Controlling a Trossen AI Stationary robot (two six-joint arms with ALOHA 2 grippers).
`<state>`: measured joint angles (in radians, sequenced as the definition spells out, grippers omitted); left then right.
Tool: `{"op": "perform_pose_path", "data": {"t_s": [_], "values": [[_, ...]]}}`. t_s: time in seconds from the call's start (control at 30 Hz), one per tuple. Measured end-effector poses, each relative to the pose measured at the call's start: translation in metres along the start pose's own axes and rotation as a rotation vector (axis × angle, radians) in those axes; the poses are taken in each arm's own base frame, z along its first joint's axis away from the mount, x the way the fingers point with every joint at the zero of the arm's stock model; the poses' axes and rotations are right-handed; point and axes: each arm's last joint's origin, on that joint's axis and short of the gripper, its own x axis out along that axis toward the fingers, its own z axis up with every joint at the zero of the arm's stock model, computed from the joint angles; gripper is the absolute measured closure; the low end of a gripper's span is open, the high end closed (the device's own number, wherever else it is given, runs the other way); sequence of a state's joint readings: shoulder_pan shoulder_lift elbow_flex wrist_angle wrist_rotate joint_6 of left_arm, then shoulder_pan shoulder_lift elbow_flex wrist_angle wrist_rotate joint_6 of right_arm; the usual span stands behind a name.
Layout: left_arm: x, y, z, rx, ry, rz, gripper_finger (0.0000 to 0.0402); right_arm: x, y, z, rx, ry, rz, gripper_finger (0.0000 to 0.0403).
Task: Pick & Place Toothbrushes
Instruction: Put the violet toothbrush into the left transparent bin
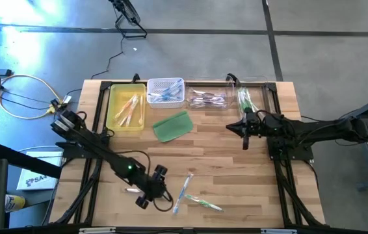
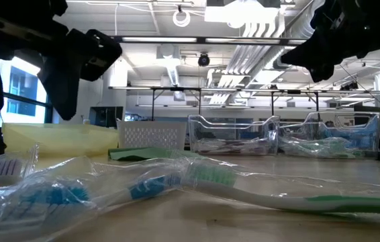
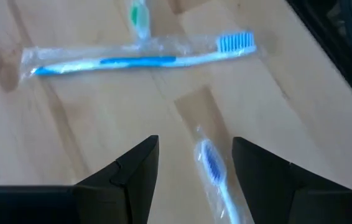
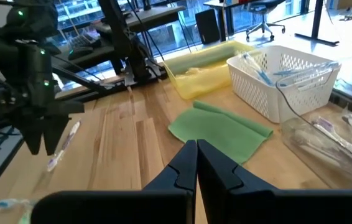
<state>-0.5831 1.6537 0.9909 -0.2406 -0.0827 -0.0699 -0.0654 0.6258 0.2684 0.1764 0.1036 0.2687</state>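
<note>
Nearest you, at the table's front edge, your left gripper [image 1: 146, 195] hung just over the wood w/ fingers [image 3: 129, 171] apart, straddling a wrapped toothbrush [image 3: 215, 174]: white handle, purple bristles, clear shiny film, not clamped. Just beside it lay two more wrapped toothbrushes: a blue-handled one [image 3: 140, 54] w/ blue bristles, and a green-and-white one [image 1: 205, 203] crossing near its end.

Mid-table you had the flat green pad [image 1: 172, 125]. Your right gripper [image 1: 245, 142] hovered right of the pad, fingers [image 4: 185, 165] pressed together, holding nothing.

Along the far edge, four bins: yellow tray [image 1: 114, 110] w/ orange-pink brushes, white basket [image 1: 166, 84] w/ blue ones, clear bin [image 1: 209, 86] w/ purple ones, and a second clear bin [image 1: 257, 88] w/ green ones at far right.
</note>
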Motion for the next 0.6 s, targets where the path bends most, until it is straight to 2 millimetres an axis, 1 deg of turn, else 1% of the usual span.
{"op": "perform_pose_path", "data": {"t_s": [0.17,0.3,0.5,0.6], "values": [[0.0031,-0.0016,0.0086,-0.036,-0.020,-0.026,0.0204,0.0011,-0.0002,-0.0015,-0.001,0.014,-0.002,0.0399],[0.0058,-0.0018,0.0052,-0.096,0.010,-0.033,0.0204,0.0011,-0.0003,-0.0017,-0.004,0.017,-0.002,0.0399],[0.0065,-0.0019,-0.0005,-0.126,0.068,-0.039,0.0204,0.0011,-0.0003,-0.0018,-0.005,0.018,-0.002,0.0399],[0.0066,-0.0019,-0.0004,-0.122,0.066,-0.039,0.0204,0.0011,-0.0003,-0.0019,-0.005,0.018,-0.003,0.0399]]}}
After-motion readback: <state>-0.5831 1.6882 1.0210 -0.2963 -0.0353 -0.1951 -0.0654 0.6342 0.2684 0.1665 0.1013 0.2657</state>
